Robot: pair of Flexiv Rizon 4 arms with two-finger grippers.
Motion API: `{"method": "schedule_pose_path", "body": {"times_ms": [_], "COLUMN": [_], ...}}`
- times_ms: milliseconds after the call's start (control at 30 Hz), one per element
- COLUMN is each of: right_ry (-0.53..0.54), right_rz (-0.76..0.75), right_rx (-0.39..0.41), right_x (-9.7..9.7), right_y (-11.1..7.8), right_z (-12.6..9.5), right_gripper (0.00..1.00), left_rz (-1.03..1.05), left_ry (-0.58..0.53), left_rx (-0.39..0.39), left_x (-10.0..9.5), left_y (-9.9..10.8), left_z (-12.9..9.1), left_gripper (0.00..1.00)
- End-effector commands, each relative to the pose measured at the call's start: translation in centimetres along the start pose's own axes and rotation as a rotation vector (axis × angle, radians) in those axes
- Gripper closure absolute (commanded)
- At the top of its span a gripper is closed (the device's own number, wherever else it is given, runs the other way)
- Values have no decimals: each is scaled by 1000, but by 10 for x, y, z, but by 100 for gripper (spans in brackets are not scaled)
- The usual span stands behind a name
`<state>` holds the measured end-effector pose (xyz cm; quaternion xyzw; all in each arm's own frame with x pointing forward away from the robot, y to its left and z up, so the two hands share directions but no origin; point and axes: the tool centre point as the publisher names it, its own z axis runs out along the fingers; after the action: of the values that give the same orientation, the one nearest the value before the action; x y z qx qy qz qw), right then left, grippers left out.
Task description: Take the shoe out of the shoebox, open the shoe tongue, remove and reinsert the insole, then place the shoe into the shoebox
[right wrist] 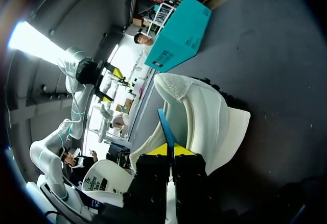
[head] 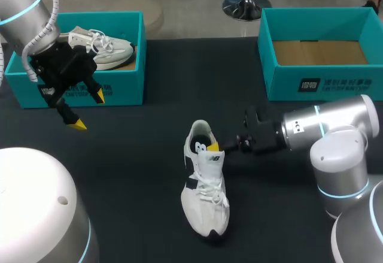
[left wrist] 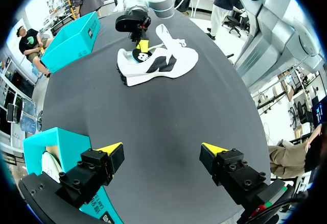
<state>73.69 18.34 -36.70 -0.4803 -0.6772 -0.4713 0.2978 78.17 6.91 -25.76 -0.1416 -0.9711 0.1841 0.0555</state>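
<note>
A white shoe (head: pixel 206 191) with dark side marks lies on the black table, toe toward the front edge; it also shows in the left wrist view (left wrist: pixel 158 63). My right gripper (head: pixel 213 148) is at the shoe's heel opening, shut on the thin blue edge of the insole (right wrist: pixel 164 126), which sticks up out of the shoe (right wrist: pixel 204 117). My left gripper (head: pixel 88 111) hangs open and empty in front of the left teal shoebox (head: pixel 119 89), well away from the shoe. Its yellow-tipped fingers (left wrist: pixel 110 148) stand wide apart above bare table.
The left teal box holds a second white shoe (head: pixel 105 47). An empty teal shoebox (head: pixel 323 83) with a brown floor stands at the back right. The table between the two boxes and around the shoe is bare black cloth.
</note>
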Motion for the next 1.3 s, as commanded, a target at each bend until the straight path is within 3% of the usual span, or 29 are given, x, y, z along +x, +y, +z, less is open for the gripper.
{"method": "schedule_pose_path", "body": {"times_ms": [33, 100, 233, 367, 500, 600, 667, 767, 800, 1033, 1167, 1300], "right_ry": [-8, -12, -23, -34, -45, -54, -60, -74, -78, -135, -210, -295], "right_rz": [6, 6, -16, -37, -53, -68, -80, -100, -107, -119, -88, -45], "right_rx": [-4, -5, -7, -8, -9, -16, -20, -31, -41, -96, -128, -128], "right_x": [-2, -2, 1, 4, 5, 8, 11, 14, 15, 29, 40, 49], "right_y": [-7, -3, 7, 15, 22, 28, 33, 40, 43, 54, 57, 55], "right_z": [2, 0, -3, -7, -10, -13, -15, -20, -22, -39, -51, -57], "right_gripper": [100, 100, 68, 56, 46, 45, 36, 33, 27, 11, 0, 0], "left_rz": [0, 0, 0, 0, 0, 0, 0, 0, 0, 0, 0, 0], "left_ry": [2, 2, 2, 2, 2, 2, 2, 2, 2, 2, 2, 2], "left_rx": [-3, -3, -3, -3, -3, -3, -3, -3, -3, -3, -3, -3], "left_x": [0, 0, 0, 0, 0, 0, 0, 0, 0, 0, 0, 0], "left_y": [0, 0, 0, 0, 0, 0, 0, 0, 0, 0, 0, 0], "left_z": [0, 0, 0, 0, 0, 0, 0, 0, 0, 0, 0, 0], "left_gripper": [0, 0, 0, 0, 0, 0, 0, 0, 0, 0, 0, 0]}}
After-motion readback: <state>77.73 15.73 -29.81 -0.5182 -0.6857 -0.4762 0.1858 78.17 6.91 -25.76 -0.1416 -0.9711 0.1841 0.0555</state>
